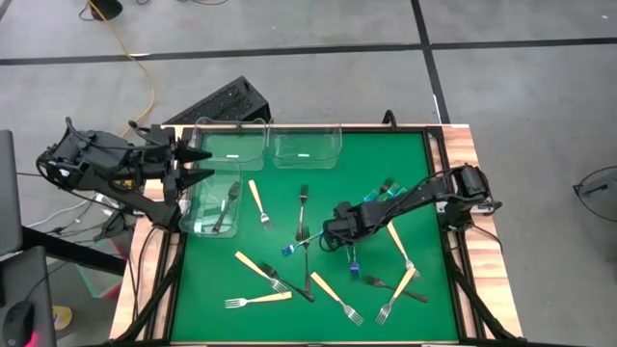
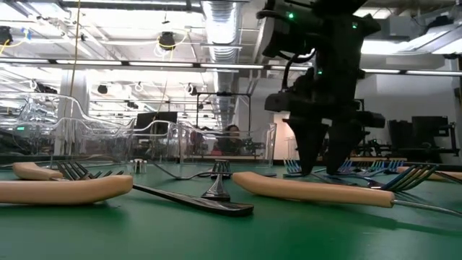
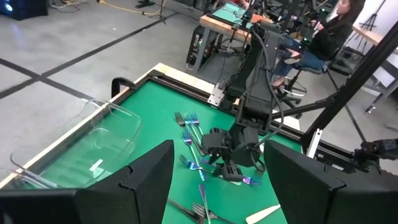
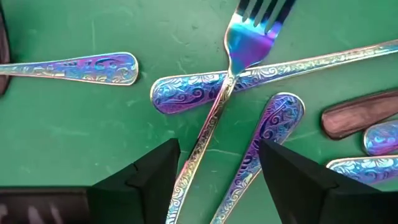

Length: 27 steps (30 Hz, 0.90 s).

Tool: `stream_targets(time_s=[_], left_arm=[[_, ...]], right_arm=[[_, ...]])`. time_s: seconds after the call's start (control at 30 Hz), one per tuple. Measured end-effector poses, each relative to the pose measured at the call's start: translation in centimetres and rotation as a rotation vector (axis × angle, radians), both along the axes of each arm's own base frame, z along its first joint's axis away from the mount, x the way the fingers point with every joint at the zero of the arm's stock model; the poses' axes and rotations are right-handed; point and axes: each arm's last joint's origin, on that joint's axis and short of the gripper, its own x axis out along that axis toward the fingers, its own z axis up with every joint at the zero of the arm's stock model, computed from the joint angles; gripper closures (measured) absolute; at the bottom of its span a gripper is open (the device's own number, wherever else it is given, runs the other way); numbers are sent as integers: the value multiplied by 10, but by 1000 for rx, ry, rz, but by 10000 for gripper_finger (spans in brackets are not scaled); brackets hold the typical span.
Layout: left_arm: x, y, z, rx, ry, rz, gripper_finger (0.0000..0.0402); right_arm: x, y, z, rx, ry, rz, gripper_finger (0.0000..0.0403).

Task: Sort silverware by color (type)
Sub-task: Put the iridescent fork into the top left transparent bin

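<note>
The green felt-covered surface (image 1: 415, 164) carries roughly twenty small forks, and nearly all of them lie loose. Three clear plastic bins stand toward its far-left corner: one (image 1: 214, 204) along the left edge holds a single dark grey-black fork (image 1: 228, 206), while the two at the far edge, (image 1: 231, 145) and (image 1: 307, 146), look empty apart from a small label each. As a judgement, sorting has barely begun: one piece is binned and the rest remains.

The tan-handled forks with silver tines (image 1: 258, 204) are spread over the middle and near part of the surface, several crossing dark forks. The shiny blue-iridescent forks (image 4: 242, 43) cluster near the centre and toward the right edge.

The right gripper (image 1: 339, 226) is down at the centre of the surface, among that blue cluster. In its wrist view its fingers (image 4: 155, 171) stand apart, straddling the side-by-side handles of two iridescent forks, with nothing clamped between them. The low view shows the same fingers reaching down to the felt.

The left gripper (image 1: 198, 164) hovers at the far-left corner over the bins, fingers spread and empty.

Likely next is closing on one blue handle; the crossed handles could let a neighbour drag along.
</note>
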Motion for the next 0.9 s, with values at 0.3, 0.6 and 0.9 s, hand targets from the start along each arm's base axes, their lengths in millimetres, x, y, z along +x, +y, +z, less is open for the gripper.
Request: stream_targets(time_s=[0.3,0.6,0.9], left_arm=[[0,1,0,7,-2,16,168],[0,1,0,22,2,13,168],[0,1,0,22,2,13,168]], right_arm=[[5,-3,-1,12,-53,7,178],[8,-6,8,11,-40,36,180],[12,4,40,-47,-2,93,180]])
